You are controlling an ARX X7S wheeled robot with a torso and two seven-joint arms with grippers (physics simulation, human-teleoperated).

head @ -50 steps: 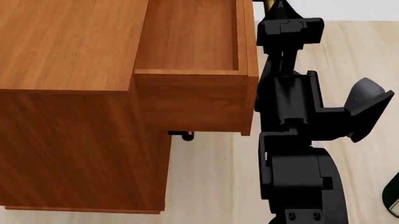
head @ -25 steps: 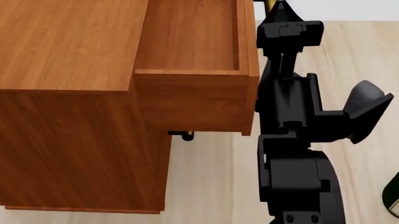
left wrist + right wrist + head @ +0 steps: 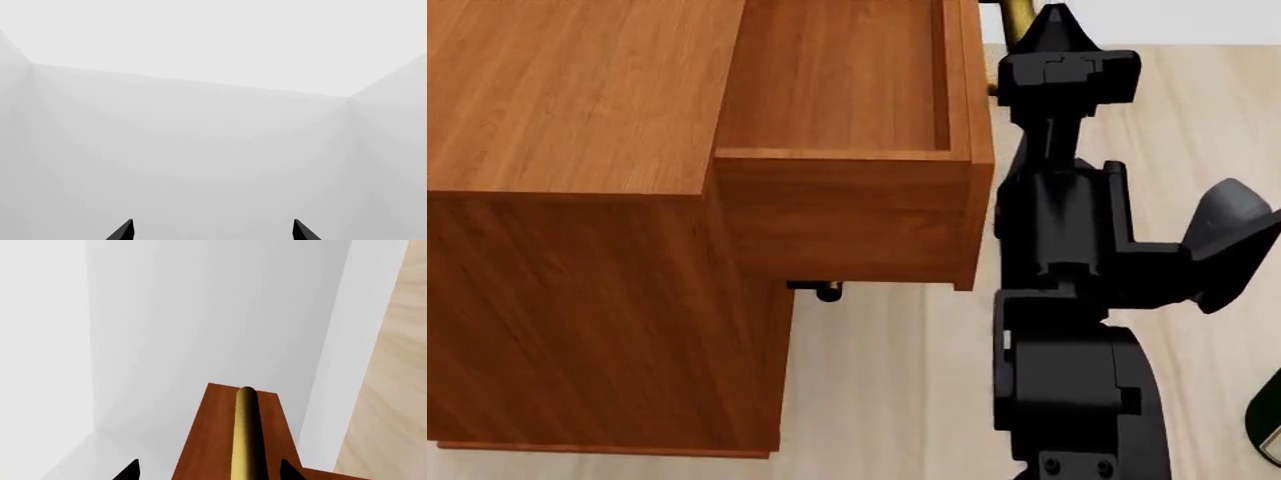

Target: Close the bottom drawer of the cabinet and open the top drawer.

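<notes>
The reddish-brown cabinet [image 3: 574, 200] fills the left of the head view. Its top drawer [image 3: 841, 120] stands pulled out to the right, and its inside shows nothing. The drawer's brass bar handle [image 3: 1012, 14] [image 3: 245, 435] runs between my right gripper's [image 3: 1052, 25] [image 3: 208, 471] fingertips, which stand wide apart on either side of it. Under the pulled-out drawer a lower handle's end [image 3: 825, 291] pokes out beside the cabinet front. The bottom drawer itself is hidden. My left gripper [image 3: 212, 231] is open before pale grey walls.
My black right arm [image 3: 1068, 300] stands close along the open drawer's front. A dark green bottle [image 3: 1268, 420] shows at the head view's right edge. Pale wooden floor [image 3: 881, 380] lies below the drawer.
The top drawer has slid a little further out to the right. My right arm has shifted right with it.
</notes>
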